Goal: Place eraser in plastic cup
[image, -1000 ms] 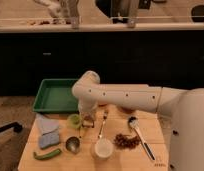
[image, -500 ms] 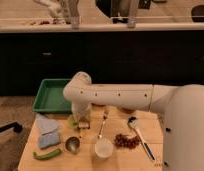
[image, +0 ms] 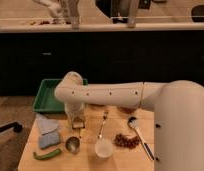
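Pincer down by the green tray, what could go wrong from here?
The pincer hangs low between the green tray and the steel cup, and neither eraser nor plastic cup shows clearly under it, so a release may miss. The steel cup and fork lie close by; the arm could knock them.

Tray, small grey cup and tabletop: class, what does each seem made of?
Tray: likely plastic, even matte green. Small grey cup: probably steel, shiny grey. Tabletop: wood, seemingly, pale tan. The hand hangs between tray and grey cup.
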Controlling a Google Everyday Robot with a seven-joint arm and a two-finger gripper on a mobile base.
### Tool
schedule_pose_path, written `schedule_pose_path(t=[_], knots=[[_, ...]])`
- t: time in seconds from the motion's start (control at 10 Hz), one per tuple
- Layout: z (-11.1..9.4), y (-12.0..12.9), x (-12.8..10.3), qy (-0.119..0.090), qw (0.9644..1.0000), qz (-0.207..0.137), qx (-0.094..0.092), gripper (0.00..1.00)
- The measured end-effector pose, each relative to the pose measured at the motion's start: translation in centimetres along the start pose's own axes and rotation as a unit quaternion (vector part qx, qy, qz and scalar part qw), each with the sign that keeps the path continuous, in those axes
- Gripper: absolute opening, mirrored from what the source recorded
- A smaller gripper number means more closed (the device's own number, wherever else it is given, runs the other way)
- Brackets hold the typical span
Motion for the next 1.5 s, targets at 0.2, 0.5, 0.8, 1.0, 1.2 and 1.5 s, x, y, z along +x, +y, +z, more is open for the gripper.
schedule_pose_path(t=[0.2, 0.5, 0.8, 1.0, 1.2, 1.5], knots=[[0.0, -1.4, 0.0, -0.002, 0.9999, -0.015, -0.004, 0.00], [0.3, -2.5, 0.0, -0.007, 0.9996, -0.027, -0.011, 0.00], [0.9, -2.6, 0.0, -0.014, 0.9993, -0.029, -0.018, 0.00], [1.3, -2.7, -0.1, -0.019, 0.9991, -0.030, -0.022, 0.00], [1.7, -2.8, -0.1, -0.024, 0.9989, -0.030, -0.026, 0.00], [2.1, -2.8, 0.3, -0.028, 0.9989, -0.025, -0.029, 0.00]])
